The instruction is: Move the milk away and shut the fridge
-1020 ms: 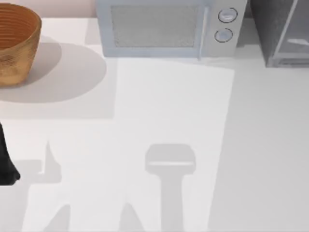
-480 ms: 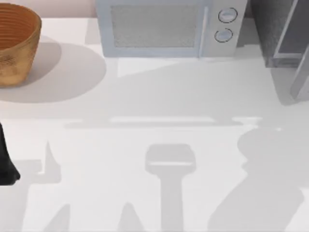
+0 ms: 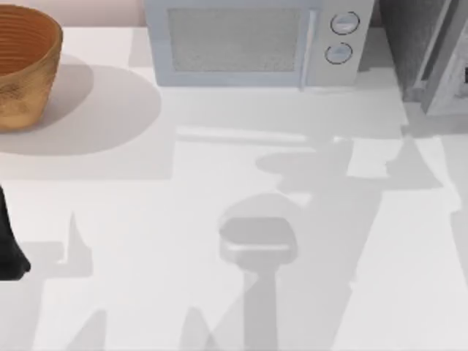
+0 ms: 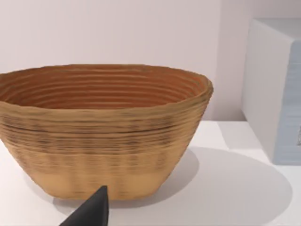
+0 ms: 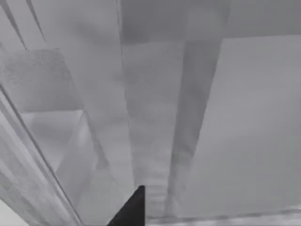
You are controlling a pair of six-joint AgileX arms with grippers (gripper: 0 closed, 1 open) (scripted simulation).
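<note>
Grey fridge [image 5: 155, 103] panels close up, dark hand [image 5: 131, 209] tip below.

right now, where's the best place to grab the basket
The basket stands upright and open, its wall flaring to a thin rim. Probably best from above, jaws astride the rim, one inside and one outside; the body looks too wide to span.

Left arm parked, right arm up close

My left arm [image 3: 10, 241] sits low at the table's left edge; my right gripper [image 5: 131, 209] is probably just a dark fingertip here.
</note>
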